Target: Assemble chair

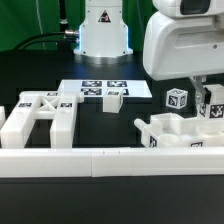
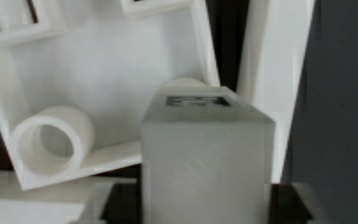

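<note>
The chair lies in loose white parts on the black table. In the wrist view a square white post [image 2: 208, 160] with a marker tag on its end stands between my gripper's [image 2: 204, 205] black pads [image 2: 126, 205], which press on both its sides. A walled tray with raised round rings [image 2: 60, 140] lies behind the post. In the exterior view my gripper [image 1: 209, 112] is low at the right, shut on that tagged post [image 1: 214, 108]. A small tagged cube [image 1: 177, 99] stands just to its left.
A large open-frame chair part [image 1: 40, 118] lies at the exterior view's left and a small block [image 1: 113, 100] near the middle. The marker board [image 1: 92, 88] lies behind them. A tray-like part [image 1: 175, 135] sits below my gripper. A long low rail [image 1: 100, 160] runs along the front.
</note>
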Tool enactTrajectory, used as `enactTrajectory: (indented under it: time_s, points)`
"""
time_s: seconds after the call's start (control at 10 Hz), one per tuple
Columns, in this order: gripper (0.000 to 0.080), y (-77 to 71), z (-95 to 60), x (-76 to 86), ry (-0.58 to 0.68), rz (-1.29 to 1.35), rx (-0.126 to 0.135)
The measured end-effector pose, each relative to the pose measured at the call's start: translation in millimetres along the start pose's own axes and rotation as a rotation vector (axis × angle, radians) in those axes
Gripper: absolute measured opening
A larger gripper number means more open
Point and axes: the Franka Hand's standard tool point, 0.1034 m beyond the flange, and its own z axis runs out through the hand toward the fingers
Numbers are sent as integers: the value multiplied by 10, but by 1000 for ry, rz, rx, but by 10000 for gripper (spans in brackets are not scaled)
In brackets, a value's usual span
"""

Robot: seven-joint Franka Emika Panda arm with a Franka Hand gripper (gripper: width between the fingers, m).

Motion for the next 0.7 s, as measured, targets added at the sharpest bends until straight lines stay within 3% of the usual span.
enactTrajectory:
  time_s: [0.7]
  points:
    - [284, -57, 18, -12, 43, 857, 26]
